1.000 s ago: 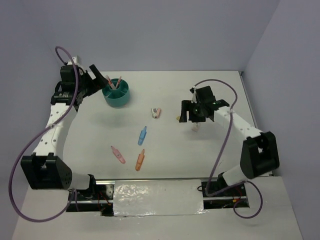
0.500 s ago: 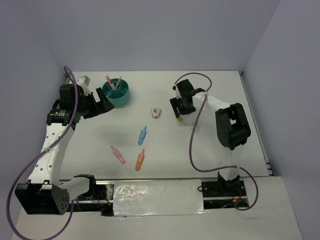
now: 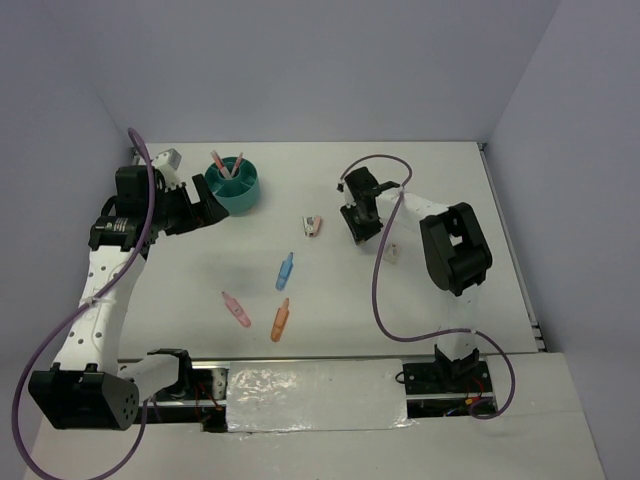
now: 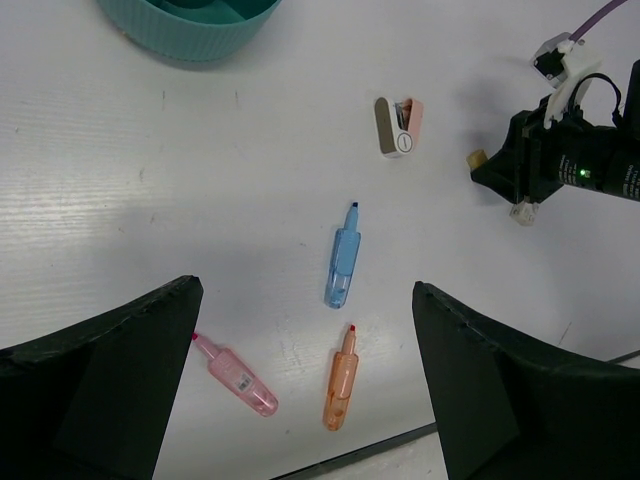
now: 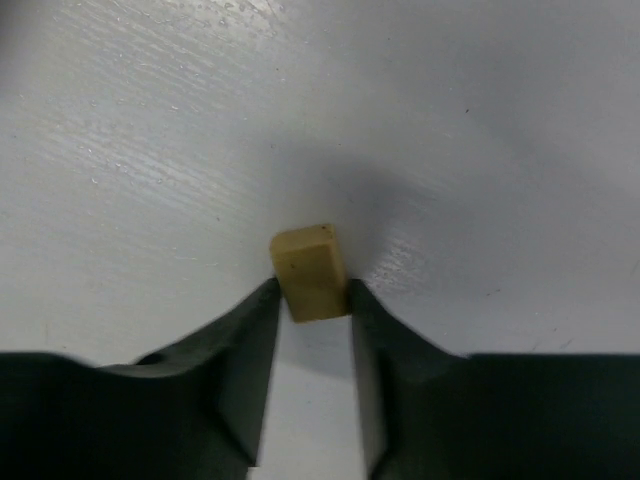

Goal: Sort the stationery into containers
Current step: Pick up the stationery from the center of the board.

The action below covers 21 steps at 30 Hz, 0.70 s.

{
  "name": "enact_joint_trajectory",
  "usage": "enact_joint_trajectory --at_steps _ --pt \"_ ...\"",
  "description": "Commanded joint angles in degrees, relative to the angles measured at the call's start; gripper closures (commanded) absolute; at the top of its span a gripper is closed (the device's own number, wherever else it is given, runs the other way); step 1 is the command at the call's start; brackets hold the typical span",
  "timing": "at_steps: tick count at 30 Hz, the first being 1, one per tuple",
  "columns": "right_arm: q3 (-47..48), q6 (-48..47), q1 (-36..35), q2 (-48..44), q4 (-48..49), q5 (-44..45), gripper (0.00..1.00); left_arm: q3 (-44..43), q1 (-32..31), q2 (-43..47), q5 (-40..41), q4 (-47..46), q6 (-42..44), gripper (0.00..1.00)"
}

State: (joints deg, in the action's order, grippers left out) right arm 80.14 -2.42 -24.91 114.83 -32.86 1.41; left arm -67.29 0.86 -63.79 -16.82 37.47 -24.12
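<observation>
Right wrist view: right gripper [image 5: 312, 295] pinched a tan eraser [image 5: 308, 268], obscured from above. Left gripper [image 4: 305, 290] stood wide open.

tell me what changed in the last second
The right gripper lowered and closed on the tan eraser. The left gripper drew back from the organiser rim toward the near side, jaws wide open throughout. The pink marker, blue marker, orange marker, stapler and organiser stayed put.
</observation>
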Motion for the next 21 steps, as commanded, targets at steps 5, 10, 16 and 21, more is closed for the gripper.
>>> enact_joint_trajectory --at_steps 5,10,16,21 --pt "0.46 2.33 -1.55 -3.36 -1.25 -1.38 0.87 -2.58 -0.34 -0.63 -4.69 0.75 0.65 0.01" --pt "-6.65 7.34 -9.35 -23.19 13.22 -19.85 0.93 -4.96 -0.42 -3.44 -18.40 -1.78 -7.85 0.01" --pt "-8.41 10.15 -17.54 -30.79 20.54 -24.79 1.00 -6.89 -11.39 -4.94 -18.78 -8.45 -19.55 0.01" --pt "-6.40 9.36 -19.56 -33.53 21.18 -23.56 1.00 -7.60 -12.55 -5.91 -20.00 -8.47 -24.39 0.14"
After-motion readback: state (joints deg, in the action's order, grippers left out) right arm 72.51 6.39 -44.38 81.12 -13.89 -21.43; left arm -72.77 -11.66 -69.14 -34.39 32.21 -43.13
